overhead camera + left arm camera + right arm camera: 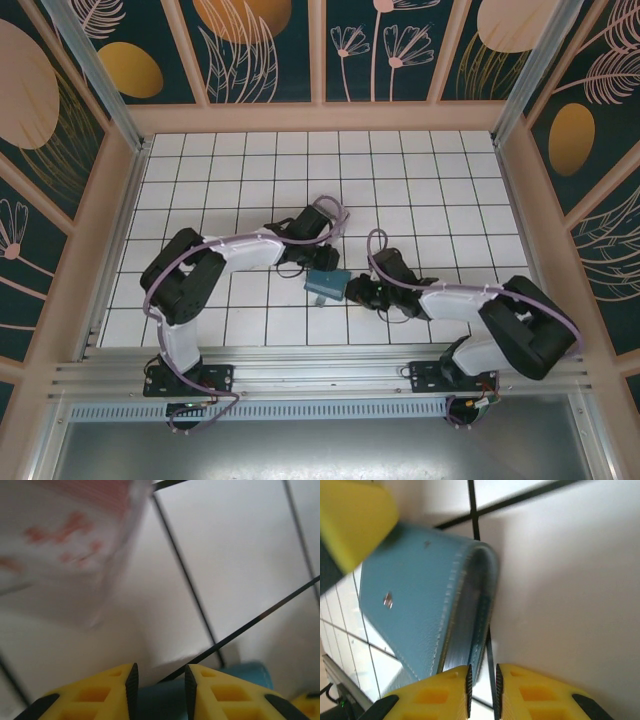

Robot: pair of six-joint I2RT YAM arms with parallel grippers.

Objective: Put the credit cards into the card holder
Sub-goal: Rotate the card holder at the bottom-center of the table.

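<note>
The card holder [326, 285] is a teal wallet lying mid-table between both arms. In the right wrist view the card holder [415, 595] shows its outer face and its slightly parted flaps. My left gripper [314, 266] is over its far end. In its own view the left gripper [160, 669] has its jaws apart, and the teal card holder [252, 675] lies below them. My right gripper [482, 670] has a narrow gap between its pads. One flap edge sits at the left pad's tip, and floor shows through the gap. The credit cards are out of view.
A clear plastic box [60, 540] with pinkish contents stands close beyond the left fingers. A yellow left finger [350, 525] rests by the wallet's far end. White tiled floor [440, 190] stretches to wooden walls on three sides; the arm bases line the near edge.
</note>
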